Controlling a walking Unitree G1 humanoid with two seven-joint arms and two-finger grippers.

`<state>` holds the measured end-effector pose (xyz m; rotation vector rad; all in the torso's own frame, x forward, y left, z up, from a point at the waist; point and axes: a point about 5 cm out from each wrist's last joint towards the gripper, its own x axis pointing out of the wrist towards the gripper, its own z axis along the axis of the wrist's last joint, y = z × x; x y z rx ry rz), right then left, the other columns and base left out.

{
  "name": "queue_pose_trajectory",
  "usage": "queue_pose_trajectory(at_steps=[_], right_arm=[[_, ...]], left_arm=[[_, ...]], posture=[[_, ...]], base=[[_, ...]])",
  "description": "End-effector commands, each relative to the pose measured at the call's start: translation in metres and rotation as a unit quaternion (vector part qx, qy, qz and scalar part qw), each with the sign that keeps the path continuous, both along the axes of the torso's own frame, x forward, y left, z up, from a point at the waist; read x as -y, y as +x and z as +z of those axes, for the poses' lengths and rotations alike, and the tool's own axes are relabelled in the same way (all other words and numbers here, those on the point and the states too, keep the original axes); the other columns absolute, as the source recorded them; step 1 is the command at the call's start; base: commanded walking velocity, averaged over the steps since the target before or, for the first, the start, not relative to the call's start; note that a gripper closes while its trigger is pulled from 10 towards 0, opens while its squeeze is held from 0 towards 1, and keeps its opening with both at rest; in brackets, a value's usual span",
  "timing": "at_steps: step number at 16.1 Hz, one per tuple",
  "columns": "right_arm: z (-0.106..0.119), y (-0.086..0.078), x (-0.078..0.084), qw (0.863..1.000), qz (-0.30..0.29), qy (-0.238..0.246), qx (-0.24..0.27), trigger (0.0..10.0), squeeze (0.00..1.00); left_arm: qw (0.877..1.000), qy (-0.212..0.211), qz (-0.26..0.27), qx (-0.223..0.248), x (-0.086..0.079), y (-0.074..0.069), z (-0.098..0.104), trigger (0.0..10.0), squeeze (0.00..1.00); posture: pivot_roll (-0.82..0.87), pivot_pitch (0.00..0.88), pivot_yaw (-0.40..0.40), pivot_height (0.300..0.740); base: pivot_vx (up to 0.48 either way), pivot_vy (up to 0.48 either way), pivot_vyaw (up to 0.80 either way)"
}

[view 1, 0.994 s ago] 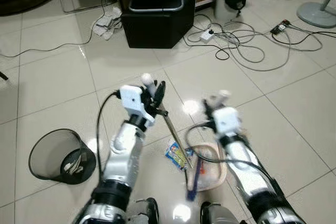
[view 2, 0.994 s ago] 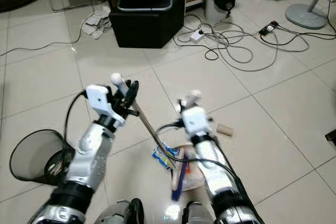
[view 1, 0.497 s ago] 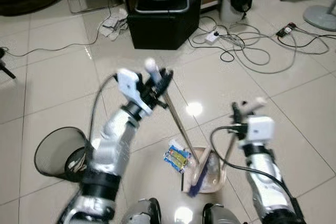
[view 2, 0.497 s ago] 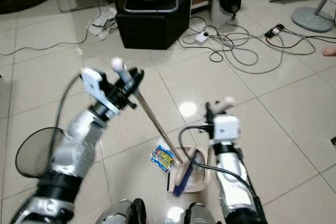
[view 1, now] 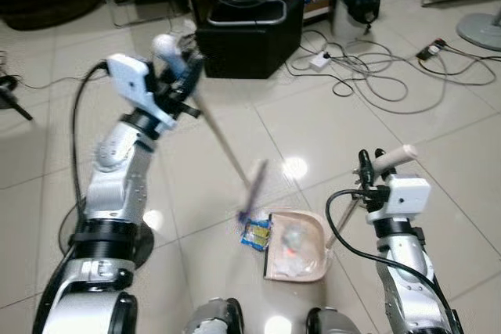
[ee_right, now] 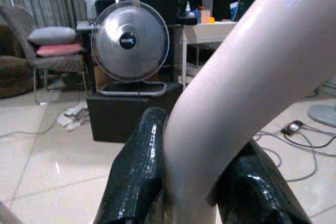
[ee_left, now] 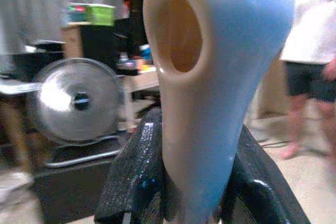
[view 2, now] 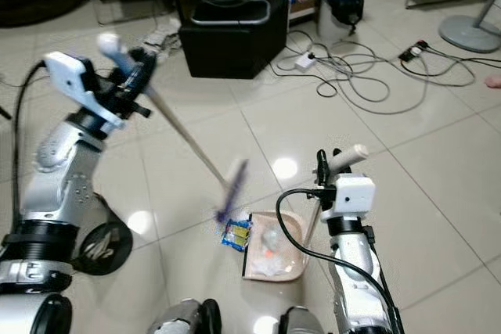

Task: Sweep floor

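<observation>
2 grippers are at work. Nearest, the right gripper [view 1: 368,168] is clamped on the dustpan handle [ee_right: 231,103], and the dustpan [view 1: 296,246] sits flat on the tile with bits of litter inside. A wrapper [view 1: 255,234] lies touching the pan's left lip. The broom [view 1: 252,191] head hangs just above and left of the wrapper. Its long stick slants up and away to the left gripper [view 1: 182,82], closed on the broom's top. Sweeping rightward looks likely to carry the wrapper in.
</observation>
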<state>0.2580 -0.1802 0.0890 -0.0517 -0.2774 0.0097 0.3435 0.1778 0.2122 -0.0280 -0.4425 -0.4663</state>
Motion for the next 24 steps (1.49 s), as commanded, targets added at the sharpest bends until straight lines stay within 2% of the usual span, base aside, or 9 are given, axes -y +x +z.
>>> queue_pose_trajectory(at_steps=[1, 5, 7, 9, 11, 14, 16, 18, 24], right_arm=[[0.021, -0.002, -0.001, 0.999, 0.0, 0.017, 0.04, 10.0, 0.0], [0.049, -0.007, -0.002, 0.996, 0.0, 0.035, 0.077, 10.0, 0.0], [0.057, -0.011, -0.004, 0.995, -0.001, 0.048, 0.087, 10.0, 0.0], [0.066, -0.014, -0.004, 0.994, -0.001, 0.064, 0.092, 10.0, 0.0], [0.073, -0.013, -0.003, 0.993, -0.005, 0.077, 0.092, 10.0, 0.0], [0.09, -0.009, -0.002, 0.991, -0.009, 0.091, 0.102, 10.0, 0.0], [0.116, 0.003, -0.005, 0.99, -0.003, 0.095, 0.108, 10.0, 0.0], [0.134, 0.014, -0.012, 0.991, 0.009, 0.069, 0.11, 10.0, 0.0], [0.161, 0.037, -0.015, 0.988, 0.011, 0.113, 0.107, 10.0, 0.0]], left_arm=[[0.999, 0.016, 0.039, -0.004, -0.014, 0.001, -0.002, 10.0, 0.0], [0.996, 0.045, 0.066, -0.039, -0.022, -0.005, -0.027, 10.0, 0.0], [0.996, 0.045, 0.06, -0.051, -0.018, -0.011, -0.04, 10.0, 0.0], [0.996, 0.032, 0.044, -0.064, -0.003, -0.019, -0.057, 10.0, 0.0], [0.995, 0.032, 0.048, -0.077, 0.004, -0.022, -0.066, 10.0, 0.0], [0.991, 0.055, 0.069, -0.103, 0.0, -0.029, -0.081, 10.0, 0.0], [0.98, 0.079, 0.12, -0.139, -0.012, -0.04, -0.095, 10.0, 0.0], [0.976, 0.087, 0.138, -0.142, -0.016, -0.05, -0.1, 10.0, 0.0], [0.978, 0.063, 0.144, -0.135, 0.002, -0.059, -0.091, 10.0, 0.0]], posture=[[-0.02, 0.075, 0.115, 0.74], [-0.03, 0.067, 0.117, 0.74], [-0.04, 0.064, 0.118, 0.74], [-0.04, 0.06, 0.122, 0.74], [-0.04, 0.055, 0.126, 0.74], [-0.04, 0.049, 0.128, 0.74], [-0.05, 0.046, 0.125, 0.74], [-0.05, 0.037, 0.118, 0.74], [-0.04, 0.021, 0.093, 0.74]], base=[[0.0, 0.0, 0.0], [0.0, 0.0, 0.0], [0.0, 0.0, 0.0], [0.0, 0.0, 0.0], [0.0, 0.0, 0.0], [0.0, 0.0, 0.0], [0.0, 0.0, 0.0], [0.0, 0.0, 0.0], [0.0, 0.0, 0.8]])
